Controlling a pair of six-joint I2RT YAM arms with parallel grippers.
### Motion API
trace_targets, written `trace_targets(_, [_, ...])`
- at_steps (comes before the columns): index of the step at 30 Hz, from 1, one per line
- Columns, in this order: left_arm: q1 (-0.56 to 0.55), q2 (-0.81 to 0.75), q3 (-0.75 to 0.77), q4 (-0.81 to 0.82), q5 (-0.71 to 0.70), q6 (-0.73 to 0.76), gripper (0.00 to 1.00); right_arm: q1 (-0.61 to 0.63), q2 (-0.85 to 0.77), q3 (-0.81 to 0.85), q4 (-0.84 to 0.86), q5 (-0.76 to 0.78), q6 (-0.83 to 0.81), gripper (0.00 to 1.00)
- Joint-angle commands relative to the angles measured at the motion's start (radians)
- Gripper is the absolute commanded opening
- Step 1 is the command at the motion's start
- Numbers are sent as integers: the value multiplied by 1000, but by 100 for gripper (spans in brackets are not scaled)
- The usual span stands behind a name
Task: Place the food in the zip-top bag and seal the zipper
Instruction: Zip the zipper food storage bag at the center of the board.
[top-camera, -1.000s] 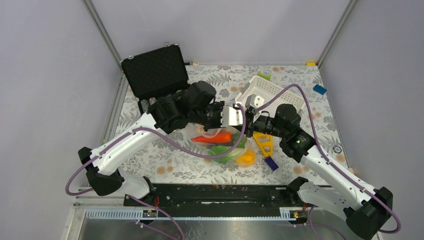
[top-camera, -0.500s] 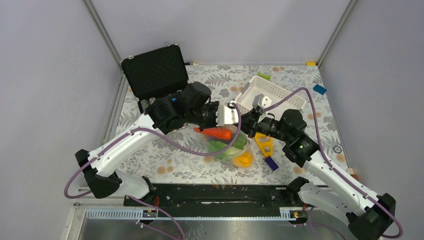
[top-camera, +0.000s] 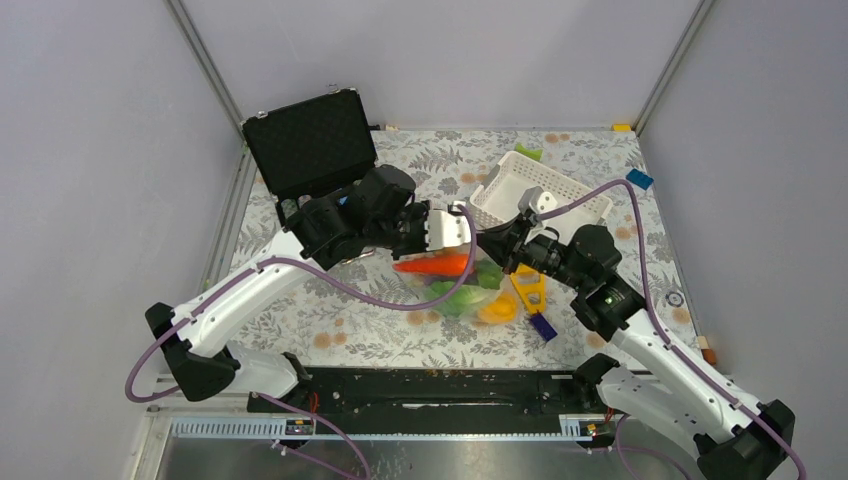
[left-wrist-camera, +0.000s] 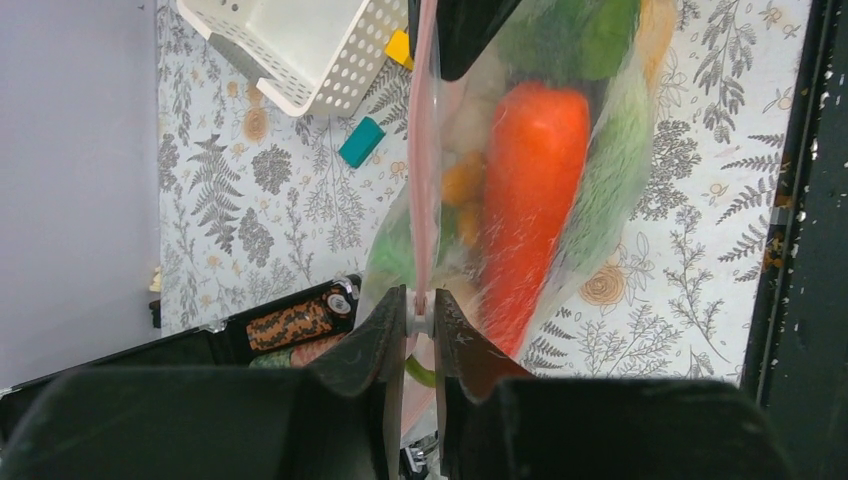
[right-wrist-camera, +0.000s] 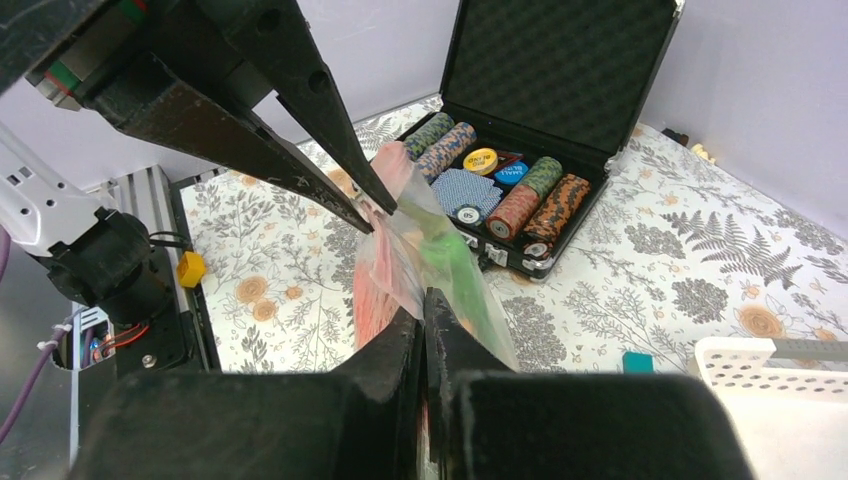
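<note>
The zip-top bag (top-camera: 458, 290) hangs stretched between my two grippers, over the middle of the table. Inside it is the food: a red-orange piece (left-wrist-camera: 530, 190), green pieces (left-wrist-camera: 600, 40) and a yellow-orange piece (top-camera: 492, 312). The pink zipper (left-wrist-camera: 425, 150) runs straight away from my left gripper (left-wrist-camera: 420, 312), which is shut on the zipper's small white slider. At the far end of that strip my right gripper (right-wrist-camera: 422, 305) is shut on the bag's top edge (right-wrist-camera: 400, 240). From above, the left gripper (top-camera: 470, 236) and right gripper (top-camera: 500, 255) stand close together.
An open black case (top-camera: 310, 145) of poker chips (right-wrist-camera: 520, 200) stands at the back left. A white lattice basket (top-camera: 590, 205) is at the back right. A yellow piece (top-camera: 527, 285), a dark blue block (top-camera: 541, 325) and a teal block (right-wrist-camera: 636, 361) lie near the bag.
My left gripper has drawn back to the left along the zipper while the right arm shifted right. The bag has stretched between them and its food has risen slightly.
</note>
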Motion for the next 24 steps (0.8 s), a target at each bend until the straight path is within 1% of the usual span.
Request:
trace_targets(1, [40, -44, -12, -177, -160, 34, 2, -43, -70, 15, 106, 136, -22, 0])
trace_targets(5, [39, -47, -21, -183, -193, 42, 2, -54, -91, -8, 80, 190, -30, 0])
trace_targets(10, [40, -50, -30, -196, -196, 48, 2, -61, -106, -24, 48, 244, -30, 0])
trace_targets(12, [42, -50, -32, -199, -195, 48, 2, -64, -110, -25, 36, 260, -61, 0])
trace_targets(24, [67, -57, -52, -226, -191, 69, 1, -72, -155, -37, -47, 516, -85, 0])
